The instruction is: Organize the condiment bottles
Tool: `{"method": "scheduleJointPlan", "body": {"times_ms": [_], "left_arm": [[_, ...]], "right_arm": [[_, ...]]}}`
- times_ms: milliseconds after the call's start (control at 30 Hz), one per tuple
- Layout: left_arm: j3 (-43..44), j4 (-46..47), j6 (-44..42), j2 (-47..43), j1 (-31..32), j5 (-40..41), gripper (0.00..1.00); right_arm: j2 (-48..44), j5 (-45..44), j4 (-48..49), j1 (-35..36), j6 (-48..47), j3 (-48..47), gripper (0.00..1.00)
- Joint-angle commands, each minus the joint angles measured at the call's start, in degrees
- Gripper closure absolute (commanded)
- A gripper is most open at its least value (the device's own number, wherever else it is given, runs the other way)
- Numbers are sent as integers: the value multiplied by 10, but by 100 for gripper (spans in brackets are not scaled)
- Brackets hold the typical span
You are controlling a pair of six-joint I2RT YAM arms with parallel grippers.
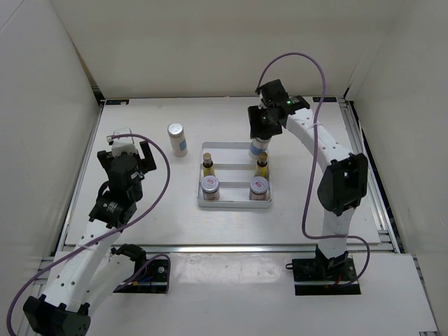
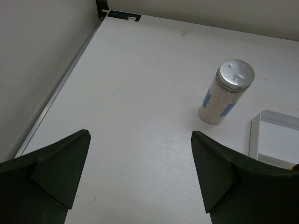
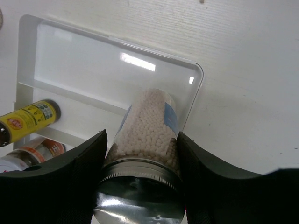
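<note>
My right gripper (image 1: 260, 134) is shut on a tall white bottle (image 1: 259, 148) with a silver cap, just below the cap, holding it upright. Its base is in the back right compartment of the grey tray (image 1: 234, 206). In the right wrist view the fingers (image 3: 74, 177) clamp this bottle (image 3: 147, 130) on both sides. Two amber bottles (image 1: 208, 166) (image 1: 262, 166) and two silver-lidded jars (image 1: 210, 186) (image 1: 259, 186) stand in the tray. The second white bottle (image 1: 177, 139) stands on the table left of the tray. My left gripper (image 1: 129, 150) is open and empty, left of that bottle (image 2: 229, 93).
White walls close in the table on the left, back and right. A metal rail (image 2: 60, 88) runs along the left edge. The tray's back left corner (image 2: 275, 140) shows in the left wrist view. An amber bottle (image 3: 28, 119) and a jar (image 3: 32, 151) show beside the held bottle.
</note>
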State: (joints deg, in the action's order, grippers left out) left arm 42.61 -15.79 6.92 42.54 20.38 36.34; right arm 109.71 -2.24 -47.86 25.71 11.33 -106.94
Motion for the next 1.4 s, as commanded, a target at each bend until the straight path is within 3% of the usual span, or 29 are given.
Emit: {"method": "scheduleJointPlan", "body": {"times_ms": [0,167,233,267,333,367,433,467,667,767,900,1100,1267,1367], "left_arm": [[-3,9,5,-4,7,0,0],[-9,9,5,-4,12,0,0],[-9,15,-2,-4,18,0,0],[-9,15,-2,-4,19,0,0],[-9,15,-2,2,19,0,0],[-9,15,-2,2,19,0,0],[-9,15,-2,7,19,-6,0],[-9,15,-2,7,19,-12,0],[76,-39,5,104,19,-90,0],[207,-92,12,200,3,-166,0],[325,-149,23,330,-14,-203,0],[393,-149,37,480,-33,-289,0],[453,-144,37,563,-39,-290,0],[474,-144,37,598,-50,-290,0]], "right_arm": [[18,8,64,2,-3,10,82],[39,8,82,2,-3,17,82],[46,1,82,2,-3,17,75],[52,-6,82,2,-3,17,62],[52,-12,82,2,-3,12,51],[52,-18,82,2,-3,5,31],[52,-26,71,2,3,-4,14],[46,-26,66,2,8,-14,0],[-91,-55,112,2,22,32,0],[-146,-50,103,2,11,27,0],[-192,-28,83,2,11,42,0],[-287,34,83,7,22,132,0],[-395,51,143,7,34,255,0],[-416,57,149,7,29,262,0]]}}
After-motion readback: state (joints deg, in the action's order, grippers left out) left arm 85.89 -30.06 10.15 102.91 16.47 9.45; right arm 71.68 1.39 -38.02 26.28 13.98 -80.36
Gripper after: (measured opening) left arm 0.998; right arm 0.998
